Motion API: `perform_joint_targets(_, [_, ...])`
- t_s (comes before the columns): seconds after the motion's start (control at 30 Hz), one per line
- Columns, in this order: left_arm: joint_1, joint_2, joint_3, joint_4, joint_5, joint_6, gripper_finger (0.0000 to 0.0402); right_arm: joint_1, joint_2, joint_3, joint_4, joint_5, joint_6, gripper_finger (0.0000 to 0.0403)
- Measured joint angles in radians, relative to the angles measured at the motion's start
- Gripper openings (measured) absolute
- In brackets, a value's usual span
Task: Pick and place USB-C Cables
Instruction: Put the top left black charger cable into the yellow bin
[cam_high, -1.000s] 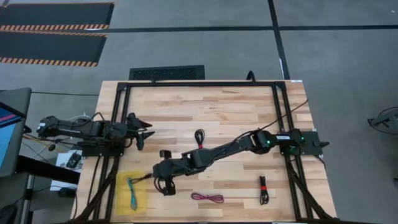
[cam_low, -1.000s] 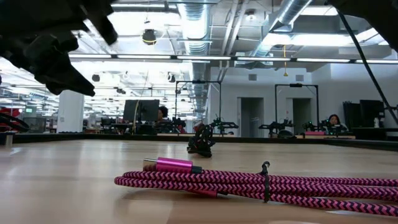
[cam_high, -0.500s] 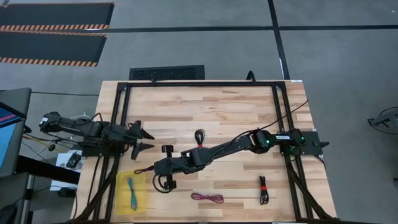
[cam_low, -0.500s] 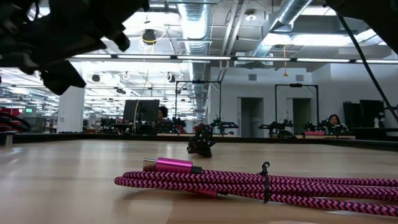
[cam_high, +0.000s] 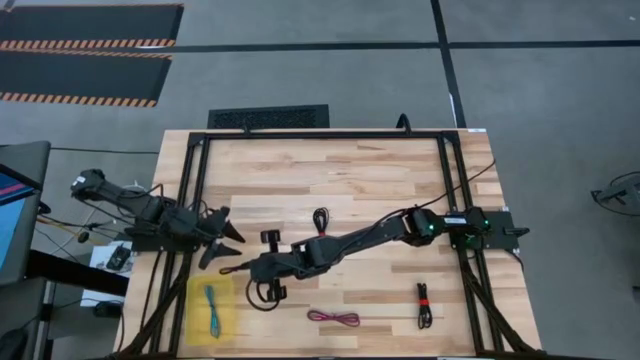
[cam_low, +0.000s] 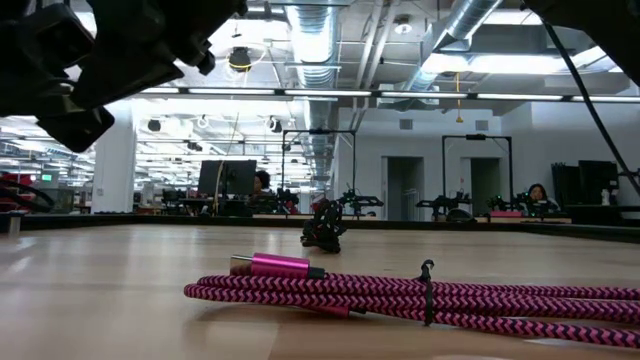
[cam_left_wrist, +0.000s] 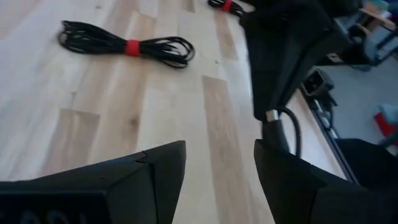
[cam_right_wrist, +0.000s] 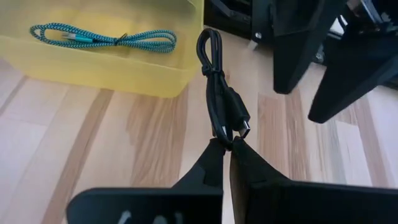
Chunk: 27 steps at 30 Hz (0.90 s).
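The right gripper (cam_right_wrist: 225, 148) reaches across the tabletop (cam_high: 350, 180), fingers pinched on a black cable (cam_right_wrist: 219, 87) just beside the yellow tray (cam_right_wrist: 124, 68) holding the teal cable (cam_right_wrist: 102, 38). That thin grip could slip, dropping it short. The left gripper (cam_left_wrist: 217, 168) hovers nearby, fingers spread.

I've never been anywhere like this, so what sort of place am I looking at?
Most likely a robotics lab or workshop in a large open industrial hall. A wooden table in a black frame carries two robot arms, more such rigs stand in the room behind, exposed ducts run overhead, and a person sits at a bench.
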Motion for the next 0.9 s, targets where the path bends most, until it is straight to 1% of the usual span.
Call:
perform_joint_targets(0.13, [-0.044,0.000,0.000,0.020,0.000,-0.004,0.0182,-0.001,0.000,0.000,0.014,0.007,-0.003,0.0012])
perform_joint_targets(0.23, [-0.079,0.000,0.000,0.049,0.004,-0.004,0.0182,-0.002,0.000,0.000,0.008,0.057,-0.003,0.0014])
perform_joint_targets(0.4, [-0.127,0.006,0.000,0.052,-0.007,-0.002,0.0182,-0.002,0.000,0.000,0.014,0.132,0.014,0.0016])
perform_joint_targets(0.47, [-0.137,0.019,0.000,0.052,-0.039,-0.001,0.0182,-0.004,-0.008,0.000,0.007,0.132,0.027,0.0016])
perform_joint_targets(0.6, [-0.141,0.056,0.000,0.052,-0.155,0.000,0.0182,-0.006,-0.017,0.001,0.013,0.137,0.034,0.0016])
perform_joint_targets(0.67, [-0.140,0.076,0.000,0.051,-0.184,0.001,0.0178,-0.007,-0.016,0.000,0.009,0.137,0.034,0.0016])
perform_joint_targets(0.77, [-0.140,0.092,0.000,0.057,-0.191,0.001,0.0156,-0.006,-0.016,0.000,-0.002,0.137,0.037,0.0016])
perform_joint_targets(0.9, [-0.140,0.092,0.000,0.094,-0.188,0.014,0.0097,-0.008,-0.016,0.000,-0.060,0.128,0.070,0.0017])
